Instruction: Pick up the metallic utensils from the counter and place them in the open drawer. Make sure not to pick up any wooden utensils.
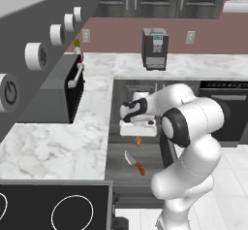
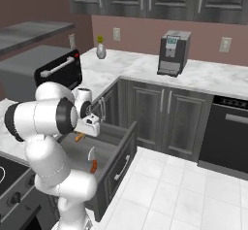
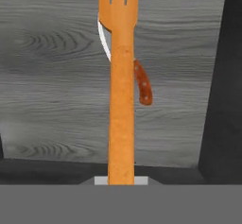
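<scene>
From my seat, left to right: veined marble counter (image 1: 53,146), then the open drawer (image 1: 118,173) with its grey woodgrain floor, and a knife (image 1: 134,162) already lying in it, curved shiny blade, short brown handle. Over it the gripper (image 1: 138,136) is clamped on an all-orange fork (image 3: 121,90), slim, matte, no silver anywhere. So that's the wooden one. If it lets go here, the wrong utensil lands in the drawer, probably right on the knife.
</scene>
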Available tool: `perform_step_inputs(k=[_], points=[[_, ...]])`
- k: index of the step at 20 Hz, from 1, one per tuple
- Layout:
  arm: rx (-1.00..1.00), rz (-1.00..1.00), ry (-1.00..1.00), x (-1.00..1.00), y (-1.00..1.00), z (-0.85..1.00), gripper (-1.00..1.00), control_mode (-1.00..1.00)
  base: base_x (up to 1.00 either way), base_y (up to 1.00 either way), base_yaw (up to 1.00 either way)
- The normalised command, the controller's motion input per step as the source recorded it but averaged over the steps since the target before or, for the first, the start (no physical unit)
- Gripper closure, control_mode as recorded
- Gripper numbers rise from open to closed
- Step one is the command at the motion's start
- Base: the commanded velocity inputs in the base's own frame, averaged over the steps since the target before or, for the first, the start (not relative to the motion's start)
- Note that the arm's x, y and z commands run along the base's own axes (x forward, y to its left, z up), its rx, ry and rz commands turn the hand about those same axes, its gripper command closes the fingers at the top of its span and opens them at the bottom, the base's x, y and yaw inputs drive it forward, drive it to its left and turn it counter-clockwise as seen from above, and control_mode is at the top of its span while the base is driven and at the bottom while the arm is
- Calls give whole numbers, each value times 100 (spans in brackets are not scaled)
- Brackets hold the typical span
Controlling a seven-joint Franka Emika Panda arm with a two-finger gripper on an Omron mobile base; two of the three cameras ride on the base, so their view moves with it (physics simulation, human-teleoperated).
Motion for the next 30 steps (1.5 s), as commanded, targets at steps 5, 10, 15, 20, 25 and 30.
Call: perform_step_inputs(k=[5, 10, 15, 20, 25, 30], points=[[0, 0, -2, 15, -23, -63, 100, -100, 0, 0, 0], [0, 2, 0, 3, -30, -48, 100, -100, 0, 0, 0], [0, 7, -2, 0, -16, -34, 100, -100, 0, 0, 0], [0, 16, -6, -11, -2, -7, 100, -100, 0, 0, 0], [0, 23, -9, -13, 0, 0, 100, -100, 0, 0, 0], [0, 22, -3, 0, 0, 0, 100, -100, 0, 0, 0]])
